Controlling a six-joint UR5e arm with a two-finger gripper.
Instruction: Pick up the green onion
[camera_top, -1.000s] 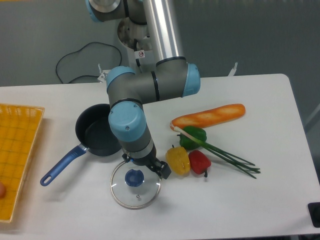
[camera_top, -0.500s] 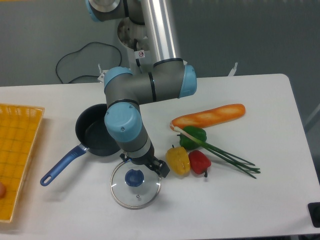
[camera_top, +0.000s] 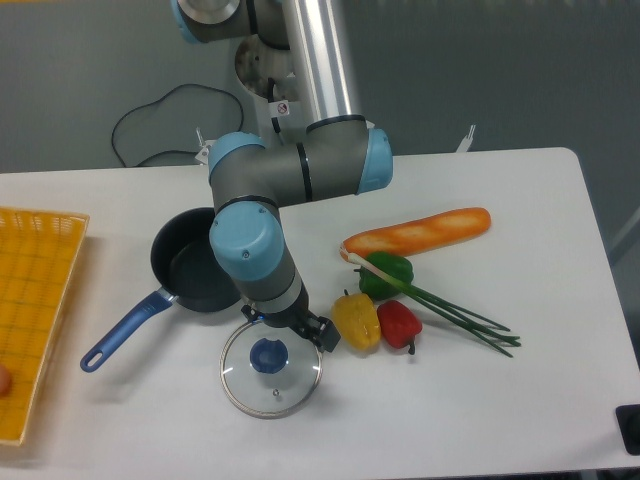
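Your end effector (camera_top: 300, 330) hangs low over the rim of the glass lid (camera_top: 271, 366), just beside the yellow bell pepper (camera_top: 356, 319), and its fingers are spread apart, showing at either side of the wrist. The green onion (camera_top: 430, 300) lies well to the right of it on the tabletop (camera_top: 520, 220): its whitish bulb end sits near the tip of the baguette (camera_top: 418, 232), the stalk crosses over the green bell pepper (camera_top: 386, 274), and the dark leaves fan out past the red bell pepper (camera_top: 398, 322). That crowding is your main risk. If you come down near the bulb, you are likely to clip the green pepper or the baguette and close on them instead; if you travel low toward the stalk, you may shove the yellow and red peppers and drag the onion askew. The leaves are thin and flat on the surface, so a grasp there could slip or catch only a strand or two. Compared with a second ago, the arm's elbow and wrist have shifted slightly left and the end effector has edged a little away from the yellow pepper, while the vegetables, the frying pan (camera_top: 190, 275) and the lid lie unchanged.
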